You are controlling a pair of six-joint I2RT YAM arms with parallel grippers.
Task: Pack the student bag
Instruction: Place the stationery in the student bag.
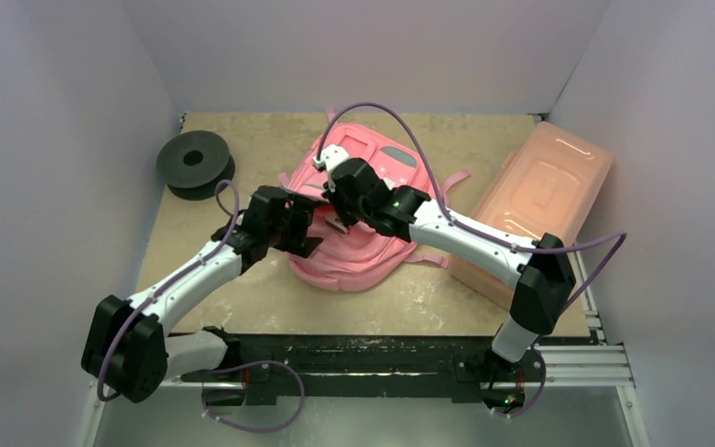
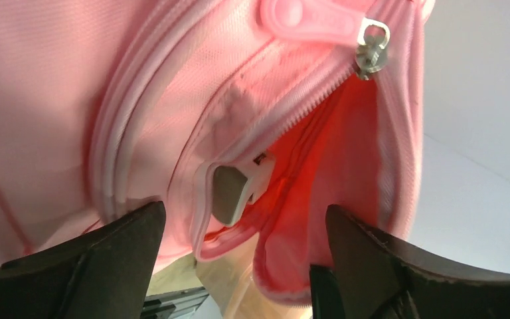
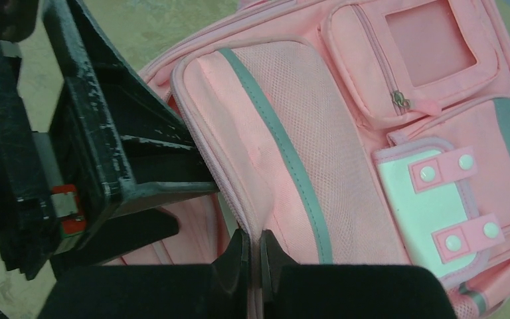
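One table [image 1: 242, 140], beige and stone-patterned, enclosed by pale walls.

Two arms, white and black, with purple cables. Left arm [image 1: 186, 279] reaches from the base at 7 o'clock toward the centre. Right arm [image 1: 475, 237] reaches from the base at 5 o'clock toward the centre.

One student bag [image 1: 349, 261], pink fabric, at the table's centre, front side up, between the two wrists and partly covered by them. Its straps trail toward 3 o'clock. The main zip is parted, showing a reddish lining in the left wrist view.

One plastic box [image 1: 540, 196], salmon-pink and rigid with its lid on, at 3 o'clock, apart from the bag.

One spool [image 1: 194, 163], black, lying flat at 10 o'clock, well apart from the bag.

One left gripper [image 2: 244, 212], jaws spread wide, at the bag's 9 o'clock edge. The zip opening sits between the fingers and nothing is clamped.

One right gripper [image 3: 254, 242], jaws pressed almost together. The bag's pink edge seam runs into the slit between them, so it pinches the bag.

One clasp patch [image 3: 425, 206], white with two pink snap tabs, on the bag's front.

One stripe [image 3: 285, 146], grey, crossing the mesh pocket.

One solid object, grey and white, inside the zip opening near its lower end.

One zipper slider [image 2: 372, 46], metal, at 1 o'clock of the opening.
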